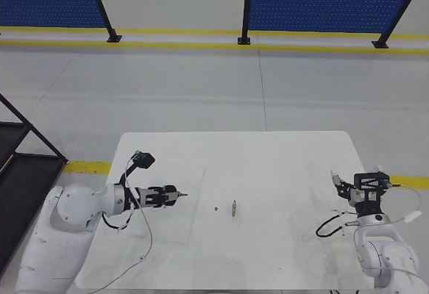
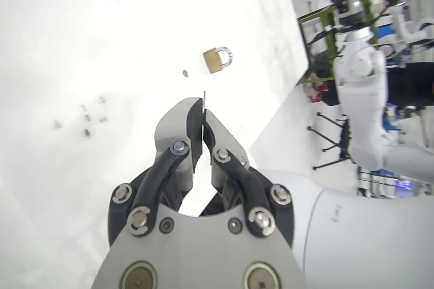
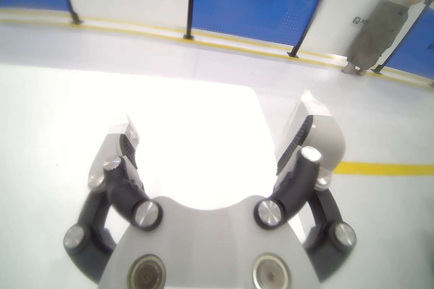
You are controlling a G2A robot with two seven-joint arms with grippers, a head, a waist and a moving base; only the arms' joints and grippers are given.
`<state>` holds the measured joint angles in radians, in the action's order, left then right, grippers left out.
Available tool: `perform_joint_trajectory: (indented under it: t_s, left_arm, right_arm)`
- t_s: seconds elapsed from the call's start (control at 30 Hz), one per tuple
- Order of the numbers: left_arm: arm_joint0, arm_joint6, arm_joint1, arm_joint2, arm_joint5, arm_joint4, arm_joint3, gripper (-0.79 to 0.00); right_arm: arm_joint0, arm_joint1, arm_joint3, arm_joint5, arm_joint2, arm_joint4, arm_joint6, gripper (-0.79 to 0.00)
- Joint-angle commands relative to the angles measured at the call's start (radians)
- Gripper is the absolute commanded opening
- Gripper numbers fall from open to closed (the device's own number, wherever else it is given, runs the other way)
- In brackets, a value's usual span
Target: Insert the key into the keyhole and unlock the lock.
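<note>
Two-armed station at a white table (image 1: pixel 273 158). The left gripper (image 1: pixel 176 195) hovers over the table's left half, its fingers pinched together on the key (image 2: pixel 204 100). The key is a thin metal blade whose tip juts just beyond the black pads (image 2: pixel 195 121) and points toward the table's middle. The lock (image 1: pixel 234 208), a brass padlock with a silver shackle, rests on the table near its centre. It lies ahead of the key's tip and apart from it, untouched by either gripper. A small brown fragment (image 1: pixel 215 209) lies on the table just beside the lock, between it and the left gripper. A cluster of small grey specks (image 2: pixel 87 118) marks the surface off to one side of the left gripper. The right gripper (image 1: pixel 338 184) sits at the table's right edge, well apart from the lock, with fingers spread wide and nothing between them.
</note>
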<state>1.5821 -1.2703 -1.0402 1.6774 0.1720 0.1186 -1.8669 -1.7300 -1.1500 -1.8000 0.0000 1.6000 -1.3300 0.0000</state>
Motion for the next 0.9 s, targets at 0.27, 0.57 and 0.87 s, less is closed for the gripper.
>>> perform_joint_trajectory:
  t_s: [0.27, 0.57, 0.87]
  left_arm:
    - [-0.066, -0.231, 0.016, 0.050, 0.147, -0.501, 0.298, -0.785]
    - [-0.128, -0.259, 0.028, 0.029, 0.119, -0.612, 0.362, -0.785]
    - [-0.128, -0.259, 0.028, 0.029, 0.119, -0.612, 0.362, -0.785]
  right_arm:
    - [0.000, 0.000, 0.000, 0.000, 0.000, 0.000, 0.000, 0.000]
    - [0.000, 0.000, 0.000, 0.000, 0.000, 0.000, 0.000, 0.000]
    - [0.000, 0.000, 0.000, 0.000, 0.000, 0.000, 0.000, 0.000]
